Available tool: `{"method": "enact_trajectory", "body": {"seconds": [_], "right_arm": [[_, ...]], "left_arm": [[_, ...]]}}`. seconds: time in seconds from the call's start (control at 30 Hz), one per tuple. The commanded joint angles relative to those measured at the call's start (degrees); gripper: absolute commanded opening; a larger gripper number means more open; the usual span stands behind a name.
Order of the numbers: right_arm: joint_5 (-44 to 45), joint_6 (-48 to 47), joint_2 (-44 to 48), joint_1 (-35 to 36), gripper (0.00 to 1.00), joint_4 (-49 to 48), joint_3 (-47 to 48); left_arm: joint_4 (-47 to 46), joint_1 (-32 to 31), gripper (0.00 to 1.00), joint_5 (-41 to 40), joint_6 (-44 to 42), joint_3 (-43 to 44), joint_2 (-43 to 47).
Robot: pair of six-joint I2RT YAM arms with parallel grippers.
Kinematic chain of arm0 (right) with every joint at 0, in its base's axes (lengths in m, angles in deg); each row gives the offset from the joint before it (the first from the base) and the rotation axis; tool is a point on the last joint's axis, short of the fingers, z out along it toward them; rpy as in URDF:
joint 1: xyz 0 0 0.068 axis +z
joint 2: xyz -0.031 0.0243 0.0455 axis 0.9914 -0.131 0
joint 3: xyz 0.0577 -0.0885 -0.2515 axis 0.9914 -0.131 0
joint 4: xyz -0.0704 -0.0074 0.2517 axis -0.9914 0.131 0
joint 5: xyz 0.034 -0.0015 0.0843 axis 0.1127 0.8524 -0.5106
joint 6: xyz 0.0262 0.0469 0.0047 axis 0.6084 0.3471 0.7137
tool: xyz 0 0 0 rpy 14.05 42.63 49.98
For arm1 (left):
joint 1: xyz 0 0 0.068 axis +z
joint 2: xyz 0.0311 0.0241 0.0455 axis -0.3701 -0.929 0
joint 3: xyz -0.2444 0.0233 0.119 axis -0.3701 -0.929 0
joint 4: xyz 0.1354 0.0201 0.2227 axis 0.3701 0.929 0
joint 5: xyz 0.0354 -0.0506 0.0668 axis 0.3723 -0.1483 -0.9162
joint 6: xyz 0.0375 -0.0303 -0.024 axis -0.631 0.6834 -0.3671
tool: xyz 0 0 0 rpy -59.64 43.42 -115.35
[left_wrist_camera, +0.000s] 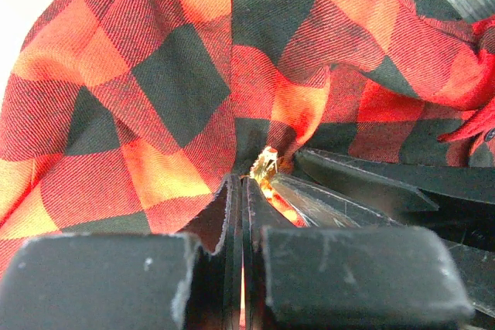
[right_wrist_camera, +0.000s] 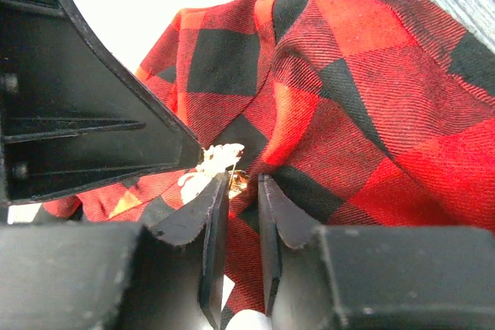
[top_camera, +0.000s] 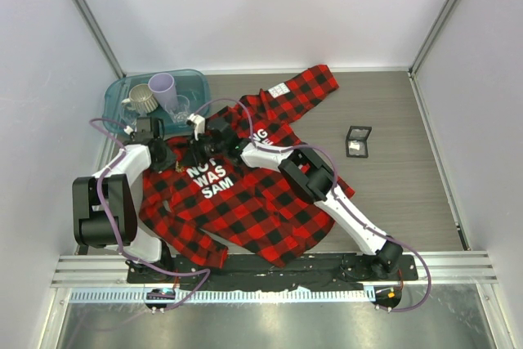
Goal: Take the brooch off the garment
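Two end effectors meet over the upper left part of the plaid shirt (top_camera: pixel 261 202), which lies spread on the worktop (top_camera: pixel 400 194) with its white lettering facing up. The brooch (left_wrist_camera: pixel 267 166) is still on the cloth, a small gold speck where the fabric puckers into a fold.

The left end effector (left_wrist_camera: pixel 241 185) has its fingers pressed together with only a sliver of light between them. It looks clamped on a pinch of shirt just below the pin, and the cloth draws into creases toward its tips. The right end effector (right_wrist_camera: pixel 244 182) has its fingers a narrow gap apart, with the gold of the brooch sitting between the tips. I cannot tell whether they actually bite on the pin or only straddle it.

The step in hand seems to be the grip on the brooch itself, with the left arm holding the cloth. Next, the right fingers likely need a firm hold on the metal alone. A pull away from the pinned fold should follow, with the left arm keeping the cloth down so the shirt does not lift with the pin.
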Motion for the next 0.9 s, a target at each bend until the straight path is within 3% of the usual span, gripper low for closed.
{"method": "enact_trajectory", "body": {"seconds": [0.0, 0.2, 0.37, 0.67, 0.77, 0.87], "right_arm": [[1.72, -4.69, 2.02, 3.67, 0.22, 8.33, 2.67], [1.99, -4.95, 0.96, 3.93, 0.01, 9.39, 4.17], [-0.30, -3.37, 0.78, 3.84, 0.01, 8.07, 4.17], [1.98, -12.15, 2.54, 4.72, 0.01, 11.76, 2.94], [1.46, -10.76, 3.07, 4.63, 0.01, 10.28, 2.06], [0.23, -5.58, 3.94, 3.67, 0.18, 5.56, -0.04]], "left_arm": [[-0.75, -0.43, 0.00, 2.26, 0.98, 2.32, 0.69], [-0.48, -0.52, 0.00, 2.26, 0.80, 2.41, 0.87], [-0.66, -0.43, 0.00, 2.35, 0.71, 2.14, 0.52], [-0.22, -0.52, 0.00, 2.44, 0.10, 3.28, 0.69], [0.48, -0.52, 0.00, 1.30, 0.01, 3.20, 0.95], [1.18, -0.52, 0.00, 0.16, 0.71, 2.50, 0.96]]}}
